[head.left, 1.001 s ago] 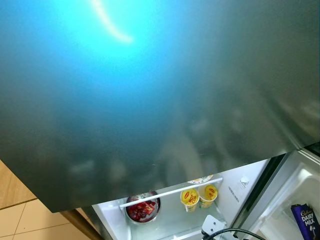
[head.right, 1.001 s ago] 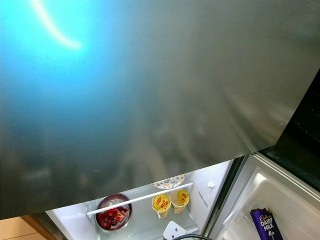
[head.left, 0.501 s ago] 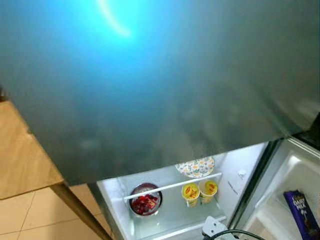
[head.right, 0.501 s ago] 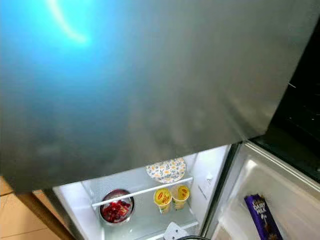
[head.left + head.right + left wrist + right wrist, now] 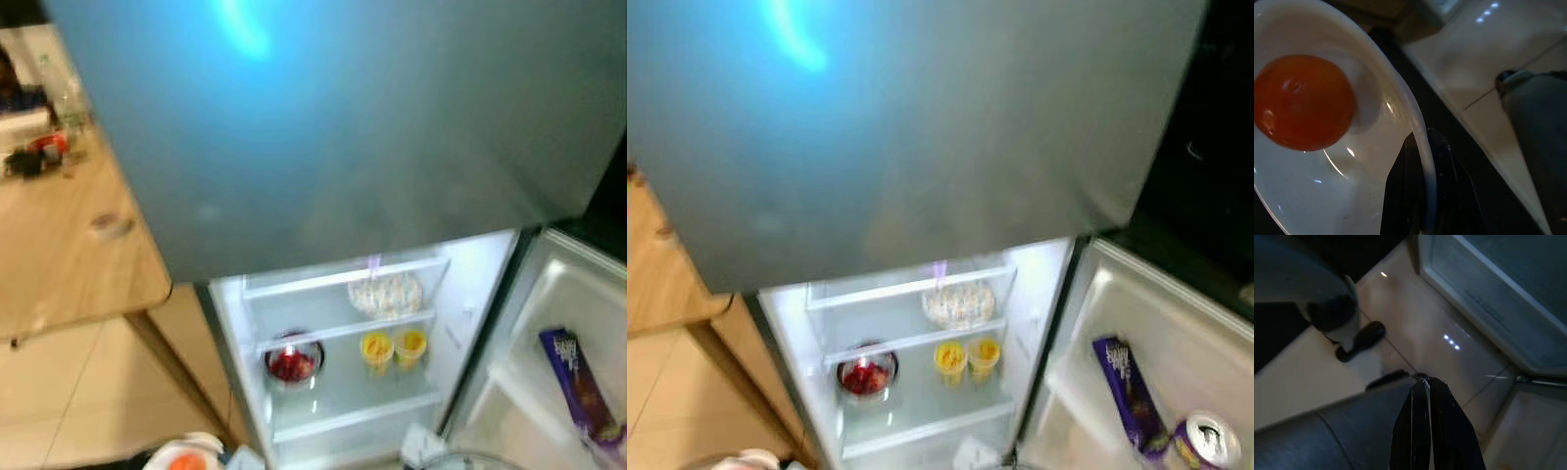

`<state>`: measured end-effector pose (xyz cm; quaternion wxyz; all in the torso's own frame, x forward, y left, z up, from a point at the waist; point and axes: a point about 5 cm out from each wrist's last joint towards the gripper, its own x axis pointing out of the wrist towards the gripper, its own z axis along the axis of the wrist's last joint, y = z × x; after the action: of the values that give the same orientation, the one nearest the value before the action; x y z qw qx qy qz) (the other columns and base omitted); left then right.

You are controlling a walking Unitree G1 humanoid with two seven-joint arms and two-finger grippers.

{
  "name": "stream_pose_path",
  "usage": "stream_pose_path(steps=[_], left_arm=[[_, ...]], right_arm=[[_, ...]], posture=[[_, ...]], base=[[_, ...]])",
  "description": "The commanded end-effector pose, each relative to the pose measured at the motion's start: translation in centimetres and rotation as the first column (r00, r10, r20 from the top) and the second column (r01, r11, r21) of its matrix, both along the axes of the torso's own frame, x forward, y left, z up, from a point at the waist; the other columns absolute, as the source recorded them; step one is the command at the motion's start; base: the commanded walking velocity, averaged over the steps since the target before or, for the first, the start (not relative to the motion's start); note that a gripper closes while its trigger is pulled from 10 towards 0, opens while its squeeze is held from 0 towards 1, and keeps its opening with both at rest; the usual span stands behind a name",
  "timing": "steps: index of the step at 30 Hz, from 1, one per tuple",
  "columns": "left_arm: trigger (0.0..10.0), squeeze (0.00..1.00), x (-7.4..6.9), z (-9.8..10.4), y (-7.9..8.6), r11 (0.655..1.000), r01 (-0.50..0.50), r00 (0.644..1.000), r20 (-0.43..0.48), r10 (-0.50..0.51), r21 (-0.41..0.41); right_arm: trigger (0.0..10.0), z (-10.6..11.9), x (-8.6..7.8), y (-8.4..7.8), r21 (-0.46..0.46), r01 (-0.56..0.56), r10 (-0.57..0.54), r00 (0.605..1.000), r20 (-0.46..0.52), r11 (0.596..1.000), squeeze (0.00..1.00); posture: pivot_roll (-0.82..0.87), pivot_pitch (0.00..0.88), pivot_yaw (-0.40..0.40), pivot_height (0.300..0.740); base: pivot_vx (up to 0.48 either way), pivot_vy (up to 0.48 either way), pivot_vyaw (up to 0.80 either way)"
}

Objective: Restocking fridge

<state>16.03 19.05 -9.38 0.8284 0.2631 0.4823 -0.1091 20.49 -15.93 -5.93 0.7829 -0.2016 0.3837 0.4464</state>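
Open lower shelf [image 5: 353, 397] — cups [image 5: 392, 347] above

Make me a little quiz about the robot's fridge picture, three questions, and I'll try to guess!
1. True or false: the lower fridge door is open.
2. What round orange thing lies in the white bowl pinched by the left gripper?
3. How many yellow cups stand on the shelf beside the red bowl: A one, B two, C four?

Key: 1 true. 2 an orange fruit. 3 B.
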Motion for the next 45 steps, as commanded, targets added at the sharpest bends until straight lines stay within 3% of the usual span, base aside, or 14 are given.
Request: stream_pose_path(steps=[1, 12, 19, 23, 25, 26, 27, 30, 31, 33, 37, 38, 43, 45], left_arm=[[10.0, 0.00, 1.7, 0.7, -1.0, 0.999, 0.044, 0.998, 0.057, -0.042, -0.031], [10.0, 0.00, 5.3, 2.7, -5.1, 0.943, 0.277, 0.954, 0.169, -0.247, -0.185], [10.0, 0.00, 5.9, 3.2, -6.8, 0.891, 0.380, 0.922, 0.182, -0.342, -0.249], [10.0, 0.00, 4.9, 3.0, -8.6, 0.787, 0.560, 0.828, 0.152, -0.539, -0.260], [10.0, 0.00, 4.9, 3.0, -8.6, 0.787, 0.560, 0.828, 0.152, -0.539, -0.260], [10.0, 0.00, 4.5, 3.0, -9.3, 0.701, 0.676, 0.735, 0.138, -0.664, -0.227], [10.0, 0.00, 4.5, 3.0, -9.3, 0.701, 0.676, 0.735, 0.138, -0.664, -0.227], [10.0, 0.00, 4.6, 3.2, -9.7, 0.612, 0.770, 0.635, 0.121, -0.763, -0.182], [10.0, 0.00, 4.6, 3.2, -9.7, 0.612, 0.770, 0.635, 0.121, -0.763, -0.182], [10.0, 0.00, 4.7, 3.3, -9.4, 0.520, 0.847, 0.529, 0.086, -0.844, -0.106], [10.0, 0.00, 4.8, 3.3, -8.9, 0.450, 0.892, 0.452, 0.049, -0.891, -0.049], [10.0, 0.00, 5.0, 3.5, -8.3, 0.386, 0.922, 0.386, 0.034, -0.922, 0.007], [10.0, 0.00, 5.7, 4.2, -7.7, 0.282, 0.956, 0.279, 0.038, -0.959, 0.087], [10.0, 0.00, 6.0, 4.7, -7.5, 0.214, 0.969, 0.209, 0.046, -0.977, 0.124]], right_arm=[[10.0, 0.3, 0.4, 0.1, 0.009, -0.011, 0.011, 1.000, 0.016, 1.000, 0.00], [10.0, 1.4, 1.4, 1.0, 0.101, -0.064, 0.062, 0.998, 0.024, 0.993, 0.00], [10.0, 2.2, 2.4, 1.5, 0.131, -0.105, 0.099, 0.994, 0.049, 0.986, 0.00], [10.0, 3.0, 3.1, 1.9, 0.168, -0.128, 0.117, 0.990, 0.072, 0.977, 0.00], [10.0, 3.0, 3.1, 1.9, 0.168, -0.128, 0.117, 0.990, 0.072, 0.977, 0.00], [10.0, 3.6, 3.7, 2.0, 0.190, -0.135, 0.119, 0.988, 0.094, 0.972, 0.00], [10.0, 3.6, 3.7, 2.0, 0.190, -0.135, 0.119, 0.988, 0.094, 0.972, 0.00], [10.0, 4.6, 4.9, 1.7, 0.185, -0.132, 0.106, 0.984, 0.145, 0.974, 0.00], [10.0, 4.6, 4.9, 1.7, 0.185, -0.132, 0.106, 0.984, 0.145, 0.974, 0.00], [10.0, 6.0, 6.5, 0.8, 0.123, -0.155, 0.126, 0.968, 0.216, 0.980, 0.00], [10.0, 7.3, 7.6, -0.1, 0.089, -0.188, 0.161, 0.955, 0.248, 0.978, 0.00], [10.0, 8.1, 8.0, -0.8, 0.079, -0.243, 0.218, 0.947, 0.237, 0.967, 1.00], [10.0, 9.1, 8.0, -1.5, 0.067, -0.352, 0.336, 0.924, 0.184, 0.933, 1.00], [10.0, 9.4, 7.9, -1.9, 0.048, -0.415, 0.405, 0.903, 0.142, 0.909, 1.00]], posture=[[-0.07, 0.007, 0.040, 0.740], [-0.07, 0.010, 0.042, 0.740], [-0.07, 0.011, 0.043, 0.740], [-0.07, 0.011, 0.046, 0.740], [-0.07, 0.011, 0.046, 0.740], [-0.07, 0.011, 0.047, 0.740], [-0.07, 0.011, 0.047, 0.740], [-0.07, 0.012, 0.046, 0.740], [-0.07, 0.012, 0.046, 0.740], [-0.07, 0.012, 0.048, 0.740], [-0.07, 0.012, 0.048, 0.740], [-0.07, 0.012, 0.048, 0.740], [-0.07, 0.012, 0.047, 0.740], [-0.06, 0.008, 0.044, 0.740]], base=[[0.000, 0.000, 0.00], [0.000, 0.000, 0.00], [0.000, 0.000, 0.00], [0.000, 0.000, 0.00], [0.000, 0.000, 0.00], [0.000, 0.000, 0.00], [0.000, 0.000, 0.00], [0.000, 0.000, 0.00], [0.000, 0.000, 0.00], [0.000, 0.000, 0.00], [0.000, 0.000, 0.00], [0.000, 0.000, 0.00], [0.000, 0.000, 0.00], [0.000, 0.000, 0.00]])
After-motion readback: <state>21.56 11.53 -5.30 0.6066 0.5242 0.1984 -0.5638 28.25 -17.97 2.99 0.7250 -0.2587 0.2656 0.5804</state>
